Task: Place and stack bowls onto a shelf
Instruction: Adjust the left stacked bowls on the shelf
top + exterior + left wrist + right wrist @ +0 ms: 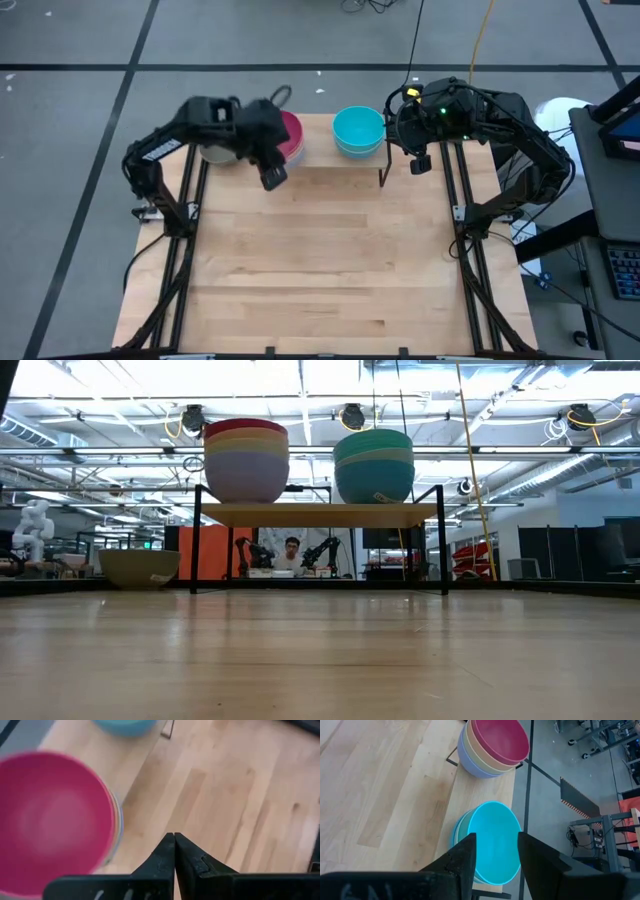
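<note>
Left gripper (174, 840), jaws pressed together, empty, beside magenta-topped bowl stack (50, 820).

Wooden tabletop (330, 260), grey floor (70, 120), person (291, 552) beyond the table

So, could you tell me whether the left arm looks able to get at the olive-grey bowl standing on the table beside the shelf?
Probably yes. The olive-grey bowl stands alone on the table beside the shelf, with nothing stacked in it, and the left gripper, fingers shut and empty, hovers close by. It would need to open first.
</note>
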Robot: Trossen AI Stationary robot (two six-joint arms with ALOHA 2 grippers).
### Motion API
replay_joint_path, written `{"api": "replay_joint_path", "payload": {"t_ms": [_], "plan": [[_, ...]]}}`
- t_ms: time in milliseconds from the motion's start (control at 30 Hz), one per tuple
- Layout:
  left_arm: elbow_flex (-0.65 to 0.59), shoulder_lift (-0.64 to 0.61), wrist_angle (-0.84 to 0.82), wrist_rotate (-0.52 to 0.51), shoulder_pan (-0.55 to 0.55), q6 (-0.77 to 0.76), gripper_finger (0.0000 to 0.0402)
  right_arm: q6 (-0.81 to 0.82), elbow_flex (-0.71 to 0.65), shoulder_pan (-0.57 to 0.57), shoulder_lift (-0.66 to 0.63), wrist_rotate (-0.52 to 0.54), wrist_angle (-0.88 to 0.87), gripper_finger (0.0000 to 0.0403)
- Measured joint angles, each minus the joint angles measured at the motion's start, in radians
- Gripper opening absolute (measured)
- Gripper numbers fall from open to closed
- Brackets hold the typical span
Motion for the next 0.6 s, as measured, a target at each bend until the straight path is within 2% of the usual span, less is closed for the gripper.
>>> {"api": "replay_joint_path", "payload": {"t_ms": [233, 367, 600], "plan": [[-0.168, 0.000, -0.001, -0.013, -0.039, -0.022, 0.0002, 0.000, 0.000, 0.000, 0.000, 0.000, 0.000, 0.0137], [-0.260, 0.000, -0.001, -0.076, -0.038, -0.021, 0.0001, 0.000, 0.000, 0.000, 0.000, 0.000, -0.001, 0.0137], [-0.341, 0.000, 0.000, -0.122, -0.007, 0.021, 0.0001, 0.000, 0.000, 0.000, 0.000, 0.000, -0.001, 0.0137]]}}
